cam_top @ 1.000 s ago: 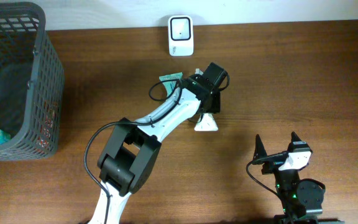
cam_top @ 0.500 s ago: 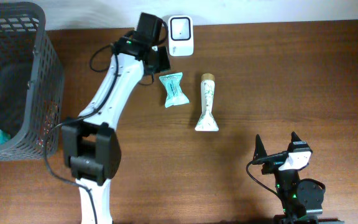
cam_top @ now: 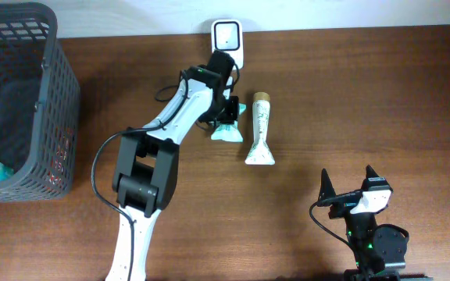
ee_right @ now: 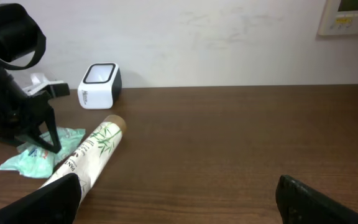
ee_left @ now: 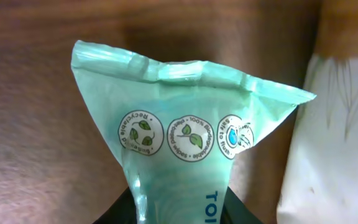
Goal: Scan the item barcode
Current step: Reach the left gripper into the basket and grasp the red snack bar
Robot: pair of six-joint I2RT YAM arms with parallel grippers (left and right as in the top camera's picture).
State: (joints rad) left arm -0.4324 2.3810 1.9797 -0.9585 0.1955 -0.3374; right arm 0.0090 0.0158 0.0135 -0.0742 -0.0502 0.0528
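A teal plastic packet [cam_top: 227, 132] lies on the brown table just left of a white tube with a bamboo print [cam_top: 260, 129]. My left gripper [cam_top: 226, 111] is down over the packet's far end. In the left wrist view the packet [ee_left: 179, 124] fills the frame and the two black fingers press on its sides at the bottom edge, so the gripper [ee_left: 179, 214] is shut on it. The white scanner [cam_top: 226, 44] stands at the table's back edge, right behind the left gripper. My right gripper [cam_top: 348, 179] rests open near the front right, far from the items.
A dark mesh basket [cam_top: 59, 94] stands at the far left with a small teal item [cam_top: 1, 170] inside. In the right wrist view the tube [ee_right: 92, 152] and packet [ee_right: 27, 160] lie front left, the scanner [ee_right: 99, 86] by the wall.
Half a second ago my left gripper was up left of the scanner and the packet lay free. Now it has come down onto the packet, which sits slightly nearer and more to the right.
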